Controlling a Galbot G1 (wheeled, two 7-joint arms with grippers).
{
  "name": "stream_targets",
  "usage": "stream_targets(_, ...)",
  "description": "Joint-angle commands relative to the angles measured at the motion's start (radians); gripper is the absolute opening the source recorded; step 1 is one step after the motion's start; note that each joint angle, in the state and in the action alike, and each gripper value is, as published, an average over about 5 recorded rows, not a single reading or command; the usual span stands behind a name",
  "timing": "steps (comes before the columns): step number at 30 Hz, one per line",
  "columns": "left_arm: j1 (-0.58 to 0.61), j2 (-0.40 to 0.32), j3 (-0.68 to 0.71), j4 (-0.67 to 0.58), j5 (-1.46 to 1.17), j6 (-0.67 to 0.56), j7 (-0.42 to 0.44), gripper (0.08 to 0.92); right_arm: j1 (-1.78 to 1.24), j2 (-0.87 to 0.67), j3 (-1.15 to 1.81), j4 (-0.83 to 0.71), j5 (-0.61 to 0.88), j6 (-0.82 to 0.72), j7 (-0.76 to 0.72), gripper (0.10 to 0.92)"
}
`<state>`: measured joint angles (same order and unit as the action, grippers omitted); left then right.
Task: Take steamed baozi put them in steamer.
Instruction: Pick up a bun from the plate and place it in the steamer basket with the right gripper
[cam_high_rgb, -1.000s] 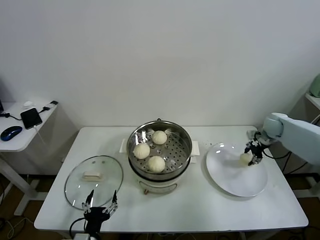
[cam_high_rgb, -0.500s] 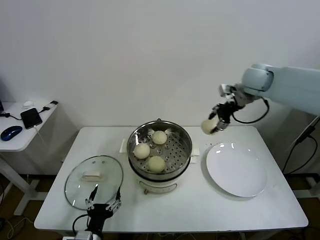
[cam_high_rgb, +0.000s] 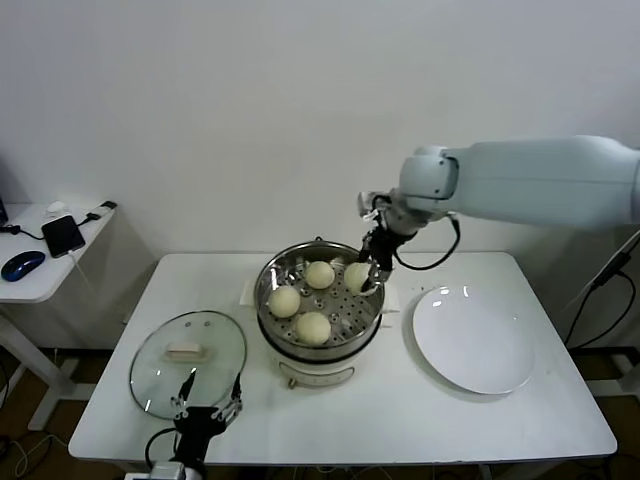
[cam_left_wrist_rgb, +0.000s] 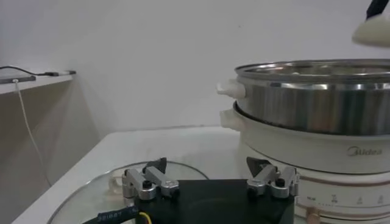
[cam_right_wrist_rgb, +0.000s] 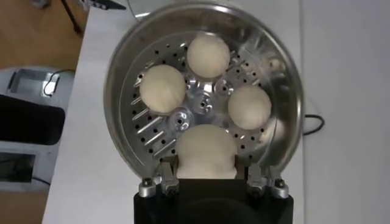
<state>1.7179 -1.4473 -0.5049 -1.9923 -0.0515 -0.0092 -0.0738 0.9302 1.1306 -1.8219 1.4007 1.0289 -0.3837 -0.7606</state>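
Buns: four total. Three rest on perforated tray of steamer (cam_high_rgb: 320, 300), centre of frame: bun (cam_high_rgb: 319, 274), bun (cam_high_rgb: 284, 301), bun (cam_high_rgb: 313, 327). Fourth bun (cam_high_rgb: 358, 276) clamped in right gripper (cam_high_rgb: 370, 274) over tray's right side; lower part hidden by gripper body in wrist view. Left gripper (cam_high_rgb: 203, 412) parked at lower left beside glass lid (cam_high_rgb: 187, 362), jaws apart, holding nothing. One white plate (cam_high_rgb: 472, 340) at right.

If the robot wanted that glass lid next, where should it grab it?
Probably by the white handle at the centre of the glass lid, coming straight down from above. The lid lies flat on the table, so its thin rim offers little to pinch, while the handle stands up.
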Motion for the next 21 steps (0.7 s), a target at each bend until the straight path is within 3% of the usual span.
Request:
stream_targets(1, 0.000, -0.002, -0.001, -0.001, 0.000, 0.001, 0.001, 0.823, -0.174, 0.079, 0.010, -0.126, -0.040, -0.033, 0.059, 0.628)
stream_targets(16, -0.007, -0.001, -0.006, 0.013, -0.006, -0.001, 0.000, 0.823, -0.234, 0.115, 0.046, -0.184, -0.059, -0.004, 0.030, 0.631)
stream_targets(21, -0.008, 0.000, -0.007, 0.014, -0.010, -0.001, 0.000, 0.823, -0.207, 0.089, 0.064, -0.184, -0.078, 0.064, -0.056, 0.722)
